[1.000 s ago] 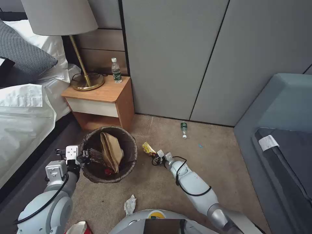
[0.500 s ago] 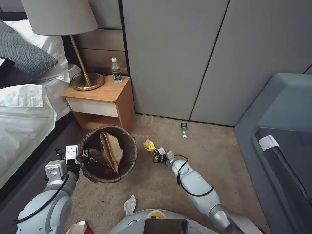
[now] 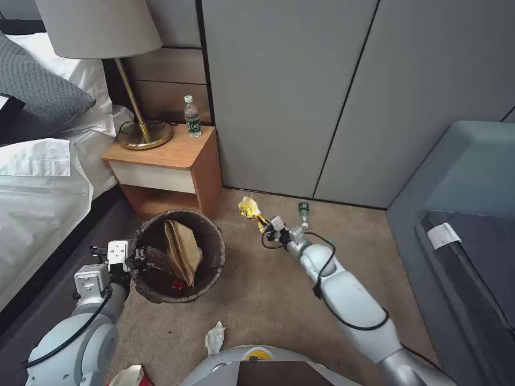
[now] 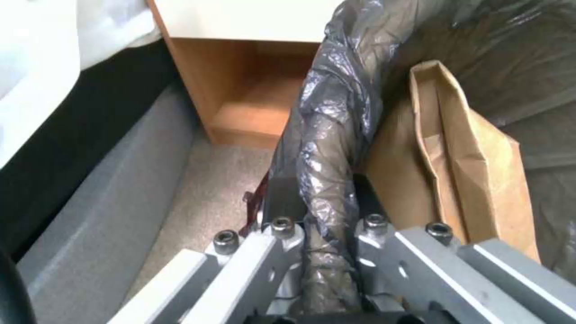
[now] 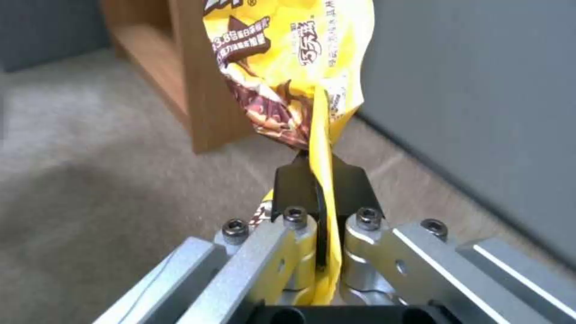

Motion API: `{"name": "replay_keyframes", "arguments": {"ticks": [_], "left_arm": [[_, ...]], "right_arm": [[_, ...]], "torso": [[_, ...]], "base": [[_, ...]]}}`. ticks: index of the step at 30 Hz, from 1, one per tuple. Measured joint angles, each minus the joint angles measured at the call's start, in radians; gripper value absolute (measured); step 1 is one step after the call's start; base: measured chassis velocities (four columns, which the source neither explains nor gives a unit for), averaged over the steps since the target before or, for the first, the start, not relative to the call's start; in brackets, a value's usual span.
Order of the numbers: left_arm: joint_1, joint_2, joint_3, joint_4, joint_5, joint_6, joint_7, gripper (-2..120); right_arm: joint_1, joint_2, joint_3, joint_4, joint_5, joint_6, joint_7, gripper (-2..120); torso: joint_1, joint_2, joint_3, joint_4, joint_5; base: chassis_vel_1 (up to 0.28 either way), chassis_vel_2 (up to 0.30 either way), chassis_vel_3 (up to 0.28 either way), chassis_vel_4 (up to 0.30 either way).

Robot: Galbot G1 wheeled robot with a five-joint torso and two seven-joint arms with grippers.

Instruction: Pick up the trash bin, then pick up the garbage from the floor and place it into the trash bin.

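Yellow wrapper (image 5: 300, 76) pinched between right gripper (image 5: 318, 189) jaws, above floor

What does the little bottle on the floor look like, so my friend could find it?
Start at the grey wall panels and look down to where they meet the carpet. The small plastic bottle lies there on its side, just past the right claw. It has a green label, and unlike the upright bottle on the nightstand, it lies flat.

Left gripper (image 4: 327, 211) clamps the trash bin (image 4: 336, 148) rim at nine o'clock; brown paper bag (image 4: 462, 171) inside, three o'clock.
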Motion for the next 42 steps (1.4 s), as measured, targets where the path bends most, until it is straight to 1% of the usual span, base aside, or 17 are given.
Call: {"name": "replay_keyframes", "arguments": {"ticks": [1, 2, 6, 7, 10, 13, 15, 16, 19, 21, 27, 31, 32, 33, 34, 37, 42], "left_arm": [[0.000, 0.001, 0.000, 0.002, -0.001, 0.002, -0.001, 3], [0.000, 0.001, 0.000, 0.002, -0.001, 0.002, -0.001, 3], [0.000, 0.004, 0.000, 0.010, -0.003, 0.006, -0.001, 3], [0.000, 0.004, 0.000, 0.010, -0.003, 0.006, -0.001, 3], [-0.003, 0.003, 0.005, 0.019, -0.003, 0.011, -0.001, 3], [-0.005, 0.003, 0.008, 0.022, -0.003, 0.013, -0.001, 3], [-0.007, 0.002, 0.013, 0.024, -0.002, 0.017, -0.001, 3], [-0.007, 0.002, 0.013, 0.024, -0.002, 0.017, -0.001, 3], [-0.009, 0.004, 0.014, 0.024, -0.002, 0.021, -0.001, 3], [-0.009, 0.004, 0.014, 0.024, -0.002, 0.022, -0.001, 3], [-0.008, 0.004, 0.013, 0.023, -0.002, 0.025, -0.001, 3], [-0.007, 0.004, 0.014, 0.020, -0.002, 0.028, -0.001, 3], [-0.007, 0.004, 0.014, 0.019, -0.002, 0.028, -0.001, 3], [-0.006, 0.004, 0.015, 0.018, -0.002, 0.030, -0.002, 3], [-0.006, 0.004, 0.015, 0.018, -0.002, 0.030, -0.002, 3], [-0.004, 0.004, 0.016, 0.015, -0.002, 0.031, -0.001, 3], [-0.004, 0.005, 0.017, 0.013, -0.002, 0.032, -0.001, 3]], "right_arm": [[-0.010, -0.035, 0.006, 0.047, 0.014, -0.004, -0.018, 0], [-0.010, -0.035, 0.006, 0.047, 0.014, -0.004, -0.018, 0], [-0.051, -0.164, 0.036, 0.252, 0.113, -0.039, -0.060, 0], [-0.051, -0.164, 0.036, 0.252, 0.113, -0.039, -0.060, 0], [-0.076, -0.230, 0.052, 0.394, 0.231, -0.086, -0.067, 0], [-0.078, -0.249, 0.053, 0.456, 0.282, -0.114, -0.067, 0], [-0.061, -0.267, 0.041, 0.538, 0.336, -0.155, -0.067, 0], [-0.061, -0.267, 0.041, 0.538, 0.336, -0.155, -0.067, 0], [-0.014, -0.280, -0.012, 0.599, 0.376, -0.190, -0.062, 0], [-0.004, -0.281, -0.024, 0.607, 0.380, -0.195, -0.062, 0], [0.090, -0.262, -0.166, 0.624, 0.394, -0.228, -0.039, 0], [0.133, -0.248, -0.218, 0.615, 0.395, -0.235, -0.025, 0], [0.141, -0.246, -0.226, 0.612, 0.395, -0.236, -0.023, 0], [0.164, -0.236, -0.265, 0.599, 0.395, -0.247, 0.004, 0], [0.164, -0.236, -0.265, 0.599, 0.395, -0.247, 0.004, 0], [0.220, -0.207, -0.369, 0.578, 0.394, -0.267, 0.052, 0], [0.246, -0.182, -0.433, 0.552, 0.387, -0.274, 0.086, 0]], "torso": [[0.000, 0.000, 0.000, -0.0002, -0.0001], [0.000, 0.000, 0.000, -0.0002, -0.0001], [0.000, 0.000, 0.000, -0.0003, -0.0001], [0.000, 0.000, 0.000, -0.0003, -0.0001], [0.000, 0.000, 0.000, -0.0002, -0.0002], [0.000, 0.000, 0.000, -0.0001, -0.0002], [0.000, 0.000, 0.000, -0.0002, -0.0003], [0.000, 0.000, 0.000, -0.0002, -0.0003], [0.000, 0.000, 0.000, 0.0000, -0.0002], [0.000, 0.000, 0.000, 0.0000, -0.0002], [0.000, 0.000, 0.000, -0.0001, -0.0004], [0.000, 0.000, 0.000, 0.0003, -0.0003], [0.000, 0.000, 0.000, 0.0002, -0.0005], [0.000, 0.000, 0.000, -0.0013, -0.0005], [0.000, 0.000, 0.000, -0.0013, -0.0005], [0.000, 0.000, 0.000, 0.0003, -0.0006], [0.000, 0.000, 0.000, -0.0002, -0.0005]], "base": [[0.000, 0.000, 0.000, 0.000], [0.000, 0.000, 0.000, 0.000], [0.000, 0.000, 0.000, 0.000], [0.000, 0.000, 0.000, 0.000], [0.000, 0.000, 0.000, 0.000], [0.000, 0.000, 0.000, 0.000], [0.000, 0.000, 0.000, 0.000], [0.000, 0.000, 0.000, 0.000], [0.000, 0.000, 0.000, 0.000], [0.000, 0.000, 0.000, 0.000], [0.000, 0.000, 0.000, 0.000], [0.000, 0.000, 0.000, 0.000], [0.000, 0.000, 0.000, 0.000], [0.000, 0.000, 0.000, 0.000], [0.000, 0.000, 0.000, 0.000], [0.000, 0.000, 0.000, 0.000], [0.000, 0.000, 0.000, 0.000]]}}
